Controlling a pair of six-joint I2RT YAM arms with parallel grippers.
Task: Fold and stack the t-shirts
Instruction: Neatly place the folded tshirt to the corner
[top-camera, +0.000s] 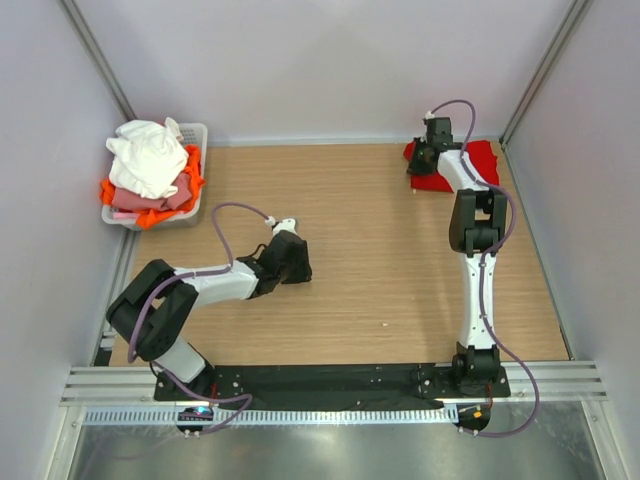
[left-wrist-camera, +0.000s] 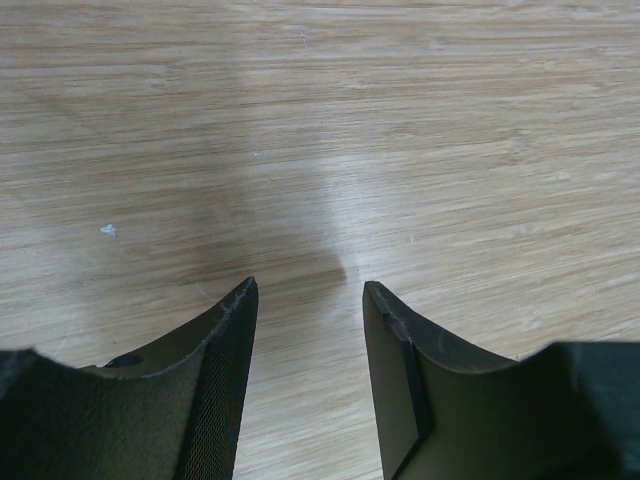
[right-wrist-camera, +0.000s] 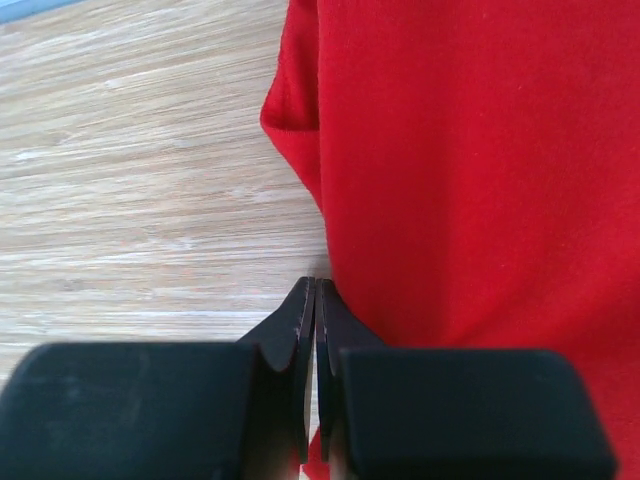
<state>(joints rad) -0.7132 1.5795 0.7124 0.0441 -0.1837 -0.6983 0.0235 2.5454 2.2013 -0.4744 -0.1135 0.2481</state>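
Left gripper (left-wrist-camera: 308, 288) hangs low over the wood table (top-camera: 380, 230), jaws moderately wide, gripping nothing. Basket (top-camera: 196, 132) stands at the far-left corner and holds a heap: white shirt (top-camera: 148, 158) on top, pink shirt (top-camera: 150, 200) and orange shirt (top-camera: 192, 170) beneath. Right gripper (right-wrist-camera: 316, 287) sits at the far-right corner, jaws closed together at the left edge of the red shirt (right-wrist-camera: 480, 200), which lies flat on the table. Whether cloth is pinched cannot be told from these views.

Red t-shirt (top-camera: 488, 158), far right corner
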